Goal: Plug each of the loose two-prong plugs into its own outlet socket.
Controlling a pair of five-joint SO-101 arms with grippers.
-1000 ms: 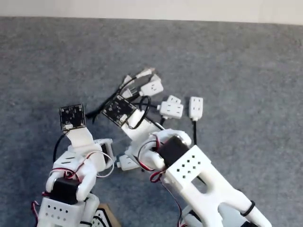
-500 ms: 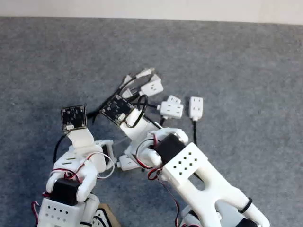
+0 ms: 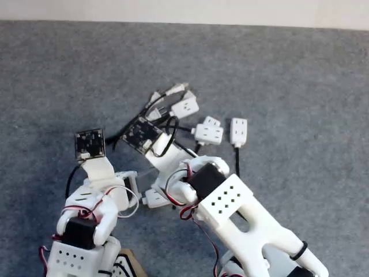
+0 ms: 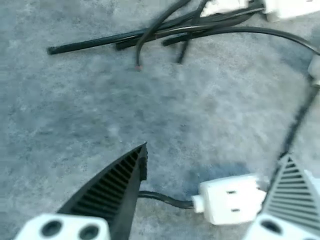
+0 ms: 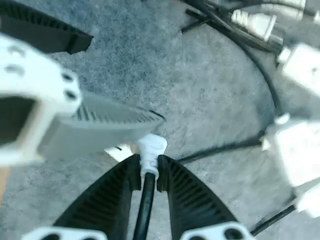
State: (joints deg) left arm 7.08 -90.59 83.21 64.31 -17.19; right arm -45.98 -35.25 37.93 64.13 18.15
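From above, a white plastic socket block lies on the grey felt table between both arms' tips, with further white blocks well beyond; in the left wrist view the left pincer gapes wide, that block between its jaws. In the right wrist view the right pincer clamps a white plug, its black lead running back between the jaws.

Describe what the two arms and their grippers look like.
Both are white plastic with black servo motors and looping red wires. A small black circuit board sits at each wrist. The left gripper and right gripper have dark, ribbed, tapering fingers.
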